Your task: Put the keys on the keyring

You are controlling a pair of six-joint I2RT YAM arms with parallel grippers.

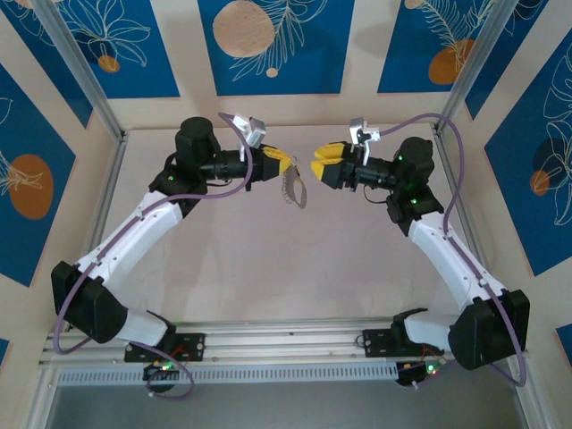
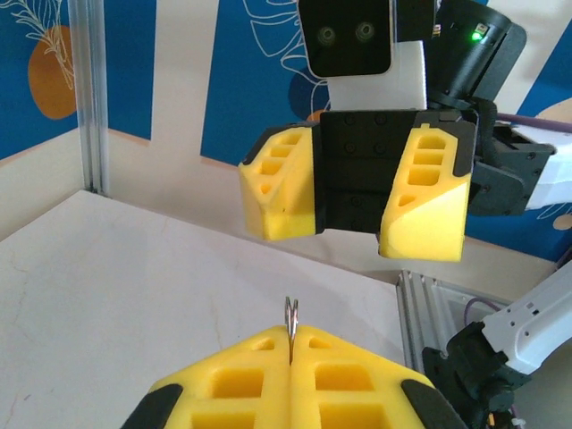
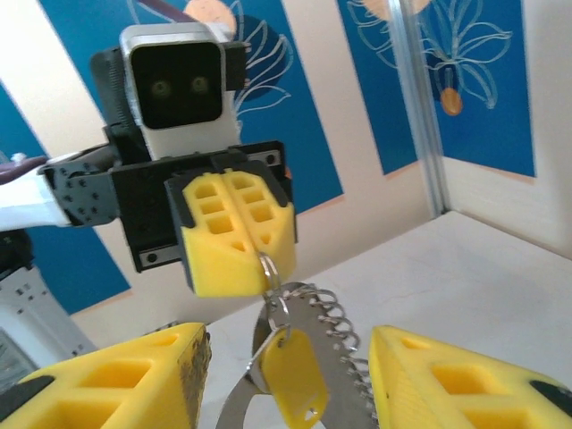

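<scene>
Right now both arms meet in the air above the pale matte tabletop, wrists facing each other toward the far side. On the left gripper the yellow fingertips are pressed together, clamped on a thin silvery wire ring that sticks out edge-on from the seam in the left wrist view. From that ring the grey metal oval keyring hangs free below the fingers, clear of the table. A pale bumpy coil strip runs down 1 long side in the right wrist view. A small key with a flat yellow head dangles against the front of the loop, just under the left fingertips. Its shank is too small to make out, and I cannot tell whether it is threaded on the loop itself. The right gripper has its 2 yellow fingers apart with nothing gripped, level with the left gripper and just beside the hanging keyring, not touching it.
</scene>
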